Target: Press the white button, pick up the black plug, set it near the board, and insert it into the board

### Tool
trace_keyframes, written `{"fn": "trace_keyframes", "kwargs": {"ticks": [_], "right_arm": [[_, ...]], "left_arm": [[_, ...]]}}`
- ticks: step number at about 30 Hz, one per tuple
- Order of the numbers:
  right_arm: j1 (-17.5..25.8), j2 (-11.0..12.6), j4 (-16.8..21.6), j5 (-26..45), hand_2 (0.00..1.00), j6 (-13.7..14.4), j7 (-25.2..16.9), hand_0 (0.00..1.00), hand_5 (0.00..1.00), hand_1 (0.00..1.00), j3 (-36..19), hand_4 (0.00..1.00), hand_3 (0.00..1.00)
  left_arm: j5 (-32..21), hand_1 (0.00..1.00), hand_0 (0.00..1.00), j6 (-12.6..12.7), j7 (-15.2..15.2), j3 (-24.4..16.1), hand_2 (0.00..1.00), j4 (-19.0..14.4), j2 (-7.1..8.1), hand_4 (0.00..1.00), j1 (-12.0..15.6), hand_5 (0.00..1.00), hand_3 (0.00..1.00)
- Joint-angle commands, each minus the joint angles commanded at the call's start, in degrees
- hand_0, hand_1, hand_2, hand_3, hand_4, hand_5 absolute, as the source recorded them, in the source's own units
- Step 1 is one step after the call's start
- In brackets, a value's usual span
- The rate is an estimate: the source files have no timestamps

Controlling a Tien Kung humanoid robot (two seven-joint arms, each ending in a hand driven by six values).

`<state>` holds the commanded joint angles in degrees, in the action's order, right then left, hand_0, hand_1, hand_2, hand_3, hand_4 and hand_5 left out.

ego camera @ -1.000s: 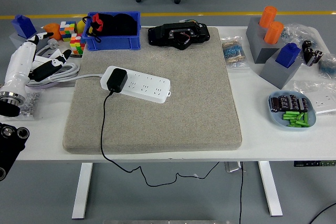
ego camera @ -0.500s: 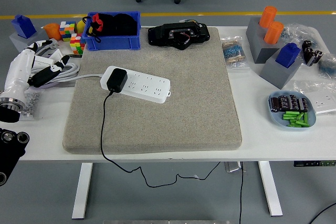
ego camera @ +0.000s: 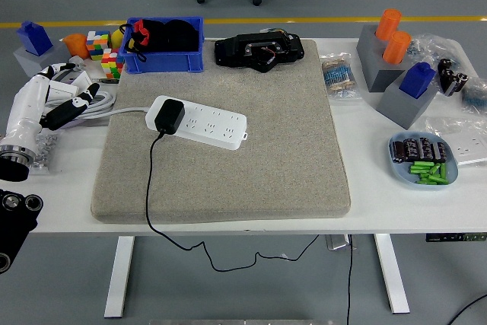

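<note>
A white table [ego camera: 228, 217] carries a grey felt mat [ego camera: 251, 150] over most of its middle. On the mat's far-left part lies the white power board [ego camera: 204, 122], set at a slant. The black plug [ego camera: 168, 115] sits seated in the board's left end, its black cord [ego camera: 150, 188] running off the mat's near edge and down below the table. Left of the mat, off its far-left corner, the left hand [ego camera: 57, 97] hovers with fingers loosely spread, gripping nothing. On the mat's far-left corner stands a blue bin [ego camera: 163, 46].
</note>
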<state>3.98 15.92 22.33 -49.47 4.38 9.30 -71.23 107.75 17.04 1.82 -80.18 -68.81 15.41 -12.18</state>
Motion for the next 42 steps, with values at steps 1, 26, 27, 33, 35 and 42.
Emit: {"fn": "trace_keyframes", "kwargs": {"ticks": [1,26,27,33,35,42], "right_arm": [[0.1,-0.1,0.0,0.0,0.67,0.0,0.0,0.712,0.375,0.677,-0.2,0.666,0.62],[2.4,-1.8,-1.6,0.1,0.67,0.2,0.1,0.713,0.386,0.677,-0.6,0.673,0.621],[2.4,-1.9,-1.8,0.3,0.67,0.2,0.0,0.713,0.386,0.677,0.2,0.673,0.621],[2.2,-2.3,-3.0,1.0,0.67,0.0,0.3,0.713,0.387,0.678,3.1,0.673,0.621],[2.2,-2.4,-3.3,1.3,0.671,0.0,0.4,0.713,0.388,0.678,3.9,0.673,0.621],[1.9,-2.5,-3.8,2.1,0.67,0.0,0.4,0.714,0.387,0.678,5.1,0.673,0.621]], "left_arm": [[0.0,0.934,0.938,0.0,0.0,0.0,0.872,0.0,0.0,0.843,0.1,0.758,0.802],[0.7,0.933,0.942,-1.7,-1.6,-0.5,0.87,-0.6,-0.51,0.832,6.0,0.756,0.799],[0.7,0.933,0.942,-1.7,-1.6,-0.5,0.87,-0.6,-0.62,0.832,6.4,0.756,0.799],[1.0,0.933,0.942,-1.8,-1.7,-0.6,0.869,-0.3,-1.32,0.831,7.7,0.755,0.799],[1.1,0.934,0.941,-1.9,-1.8,-0.4,0.869,-0.2,-1.39,0.829,7.7,0.753,0.798],[1.2,0.933,0.942,-2.0,-2.0,0.2,0.869,-0.3,-0.98,0.826,7.2,0.75,0.796]]}}
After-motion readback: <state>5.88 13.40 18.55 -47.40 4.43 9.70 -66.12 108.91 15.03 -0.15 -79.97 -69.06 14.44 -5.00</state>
